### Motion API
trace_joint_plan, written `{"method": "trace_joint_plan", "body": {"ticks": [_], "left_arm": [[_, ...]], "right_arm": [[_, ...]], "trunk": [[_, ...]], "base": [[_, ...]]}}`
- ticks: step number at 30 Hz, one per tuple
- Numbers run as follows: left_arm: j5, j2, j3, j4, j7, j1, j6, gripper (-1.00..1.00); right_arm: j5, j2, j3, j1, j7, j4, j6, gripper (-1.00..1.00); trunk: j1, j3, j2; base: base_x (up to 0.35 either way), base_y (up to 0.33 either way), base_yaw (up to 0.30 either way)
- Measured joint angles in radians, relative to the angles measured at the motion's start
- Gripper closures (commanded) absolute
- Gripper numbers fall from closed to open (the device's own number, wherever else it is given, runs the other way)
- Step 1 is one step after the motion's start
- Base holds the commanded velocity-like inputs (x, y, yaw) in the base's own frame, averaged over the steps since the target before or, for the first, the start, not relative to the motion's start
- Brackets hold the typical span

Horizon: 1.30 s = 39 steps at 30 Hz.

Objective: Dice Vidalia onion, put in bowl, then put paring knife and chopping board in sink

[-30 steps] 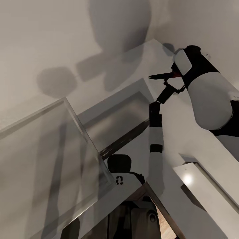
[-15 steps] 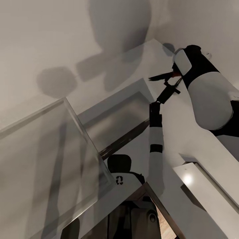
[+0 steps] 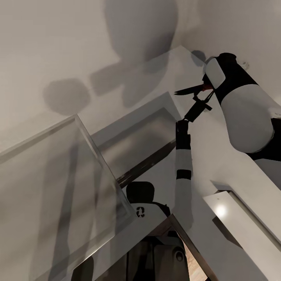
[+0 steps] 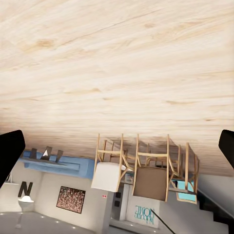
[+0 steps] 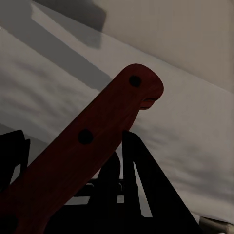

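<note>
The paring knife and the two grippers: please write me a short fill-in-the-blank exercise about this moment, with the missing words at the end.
1. The paring knife is held in the robot's ____ gripper.
2. In the right wrist view, the knife's handle has the colour ____.
3. In the left wrist view, the left gripper has its two dark fingertips far apart, so it is ____.
4. That view also shows wooden ____ standing on a pale wooden floor.

Missing words: right; red; open; chairs

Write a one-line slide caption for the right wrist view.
Close-up of the paring knife, its red riveted handle clamped in the right gripper before a shadowed pale surface.
</note>
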Motion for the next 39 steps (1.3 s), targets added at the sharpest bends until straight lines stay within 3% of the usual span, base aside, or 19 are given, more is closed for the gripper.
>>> {"method": "trace_joint_plan", "body": {"ticks": [12, 39], "left_arm": [[0.0, 0.0, 0.0, 0.0, 0.0, 0.0, 0.0, -1.0], [0.0, 0.0, 0.001, 0.0, 0.0, 0.0, 0.0, -1.0]], "right_arm": [[0.001, 0.003, 0.003, 0.0, 0.0, 0.008, -0.001, 1.0], [-0.025, 0.006, -0.007, 0.0, 0.002, 0.043, -0.007, 1.0]], "trunk": [[0.0, 0.003, 0.0], [0.0, 0.045, 0.0]], "base": [[0.0, 0.0, 0.0], [0.0, 0.0, 0.0]]}}
